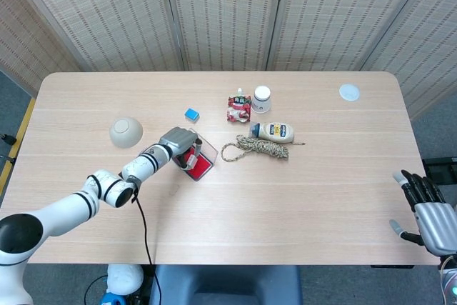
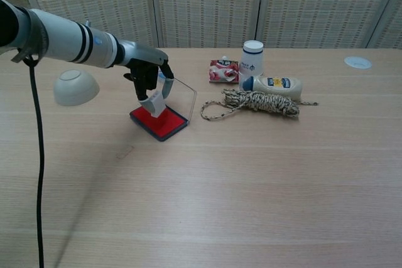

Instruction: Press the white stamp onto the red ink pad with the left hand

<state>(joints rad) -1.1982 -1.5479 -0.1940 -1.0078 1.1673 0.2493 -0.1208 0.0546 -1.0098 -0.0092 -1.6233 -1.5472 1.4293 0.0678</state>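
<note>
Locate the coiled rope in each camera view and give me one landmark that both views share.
Head view: the coiled rope lies just right of centre, below the squeeze bottle.
Chest view: the coiled rope lies right of centre in the upper half, in front of the squeeze bottle.
Shared landmark: the red ink pad, to the rope's left in both views.

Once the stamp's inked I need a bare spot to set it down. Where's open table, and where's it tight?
Open: the near half of the table, in front of the red ink pad and the rope. Also open between the bowl and the pad. Tight: the sachet, white bottle and mayonnaise bottle cluster behind the rope.
</note>
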